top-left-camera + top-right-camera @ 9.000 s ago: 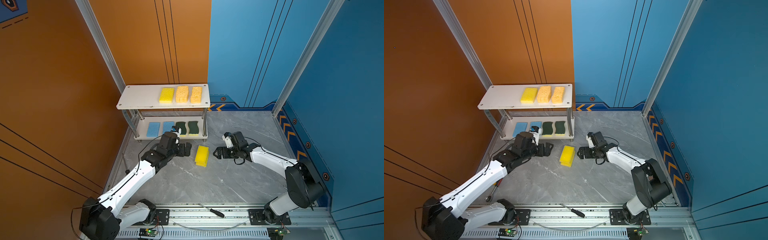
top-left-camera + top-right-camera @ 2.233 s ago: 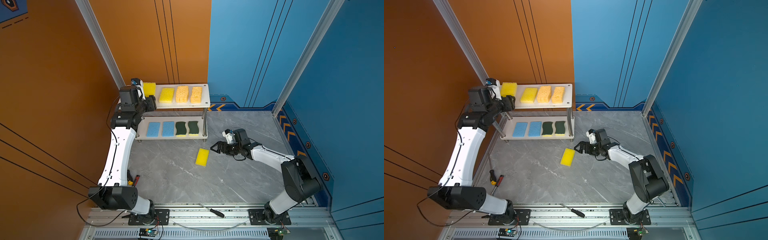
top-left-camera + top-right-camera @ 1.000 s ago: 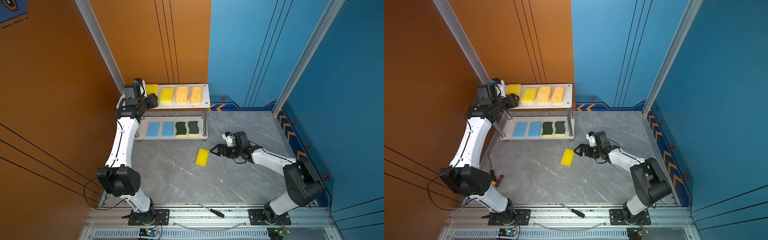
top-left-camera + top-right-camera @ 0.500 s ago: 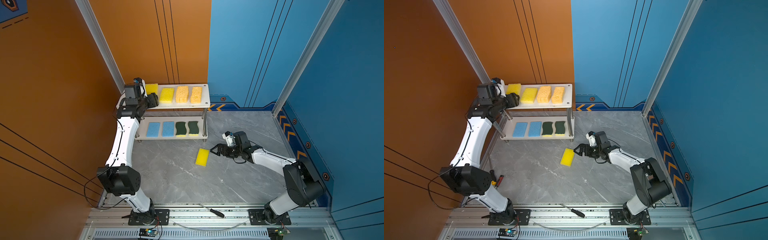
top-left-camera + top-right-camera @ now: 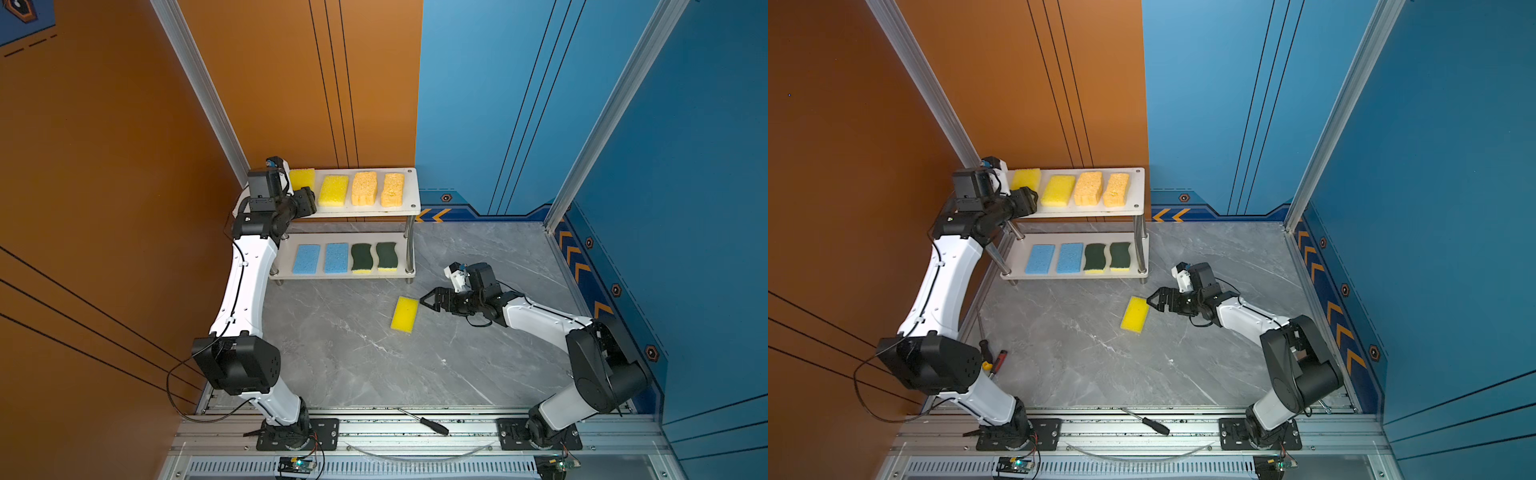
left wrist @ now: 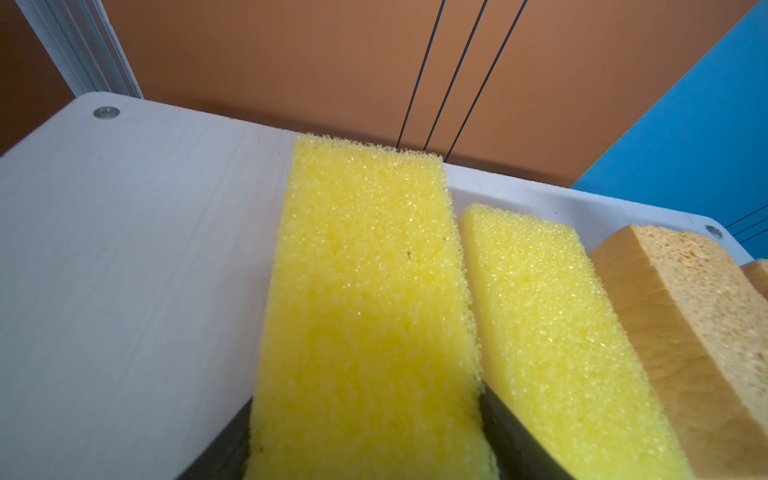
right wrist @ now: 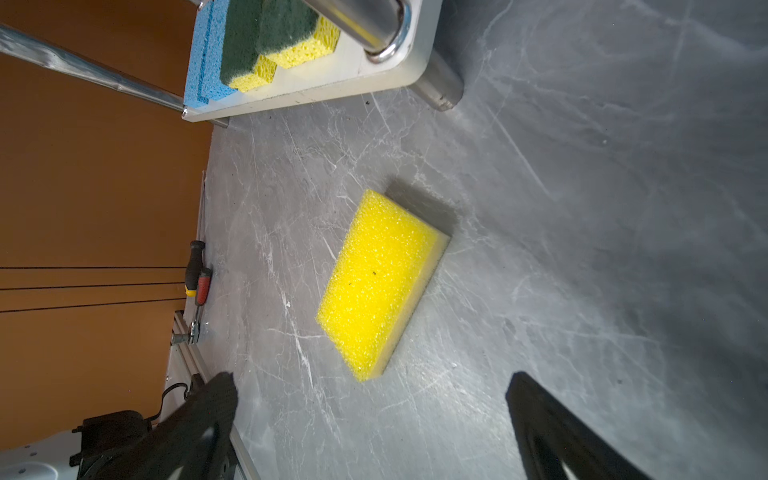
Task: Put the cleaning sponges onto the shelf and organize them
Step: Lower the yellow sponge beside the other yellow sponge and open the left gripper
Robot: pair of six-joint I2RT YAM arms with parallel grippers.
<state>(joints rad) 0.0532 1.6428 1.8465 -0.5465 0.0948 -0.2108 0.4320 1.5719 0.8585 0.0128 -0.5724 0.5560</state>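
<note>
While my left gripper [image 6: 370, 440] held a yellow sponge [image 6: 365, 291] just over the shelf [image 5: 410, 191] top board, my right gripper [image 5: 426, 300] gaped empty beside the loose sponge [image 5: 404, 314] on the grey table [image 5: 353, 361].

Two arms, same build. Left arm [image 5: 245, 286]: white shells on the long links, black joint housings, a large black drum [image 5: 241, 365] at the shoulder. Thin black cable [image 5: 240, 266] clipped along the white link, and a looser black loop [image 5: 168, 386] near the base. Right arm [image 5: 540, 318]: same white and black, with thin black wire at the wrist. Left claw [image 5: 308, 202] and right claw [image 5: 427, 302] are both black. Small white block [image 5: 455, 279] behind the right claw. Black base plates [image 5: 326, 434], screwed down.
</note>
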